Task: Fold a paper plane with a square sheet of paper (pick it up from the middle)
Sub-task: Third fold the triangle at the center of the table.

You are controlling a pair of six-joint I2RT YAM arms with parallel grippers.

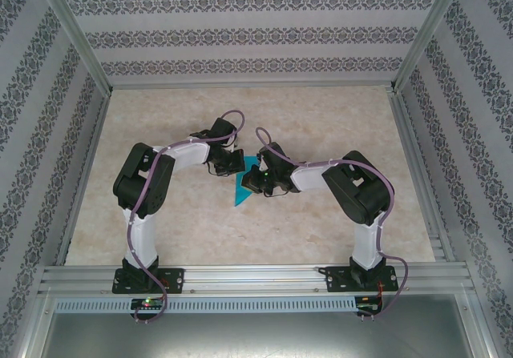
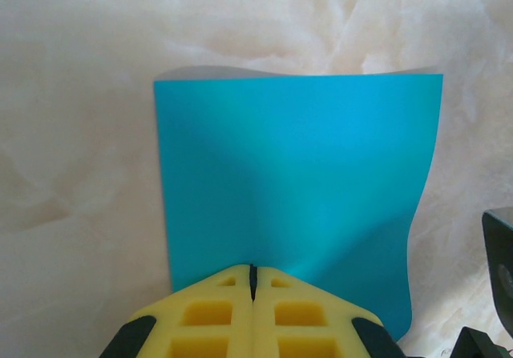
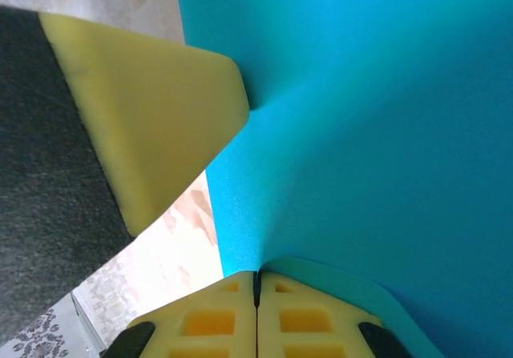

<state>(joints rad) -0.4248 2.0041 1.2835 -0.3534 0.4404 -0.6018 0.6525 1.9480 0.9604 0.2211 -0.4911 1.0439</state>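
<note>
The square sheet of paper, plain teal-blue, is held between both arms at the table's middle, and a pointed part of it shows below the grippers. In the left wrist view my left gripper is shut on the near edge of the sheet, which spreads away from the fingers and bows slightly. My right gripper is shut on another edge of the sheet, and a yellow finger of the left gripper touches the paper close by. From above, the left gripper and right gripper sit almost together.
The marble-patterned table is walled by patterned panels behind and on both sides, with aluminium posts at the corners. A metal rail carrying both arm bases runs along the near edge. A dark part of the right arm sits beside the sheet.
</note>
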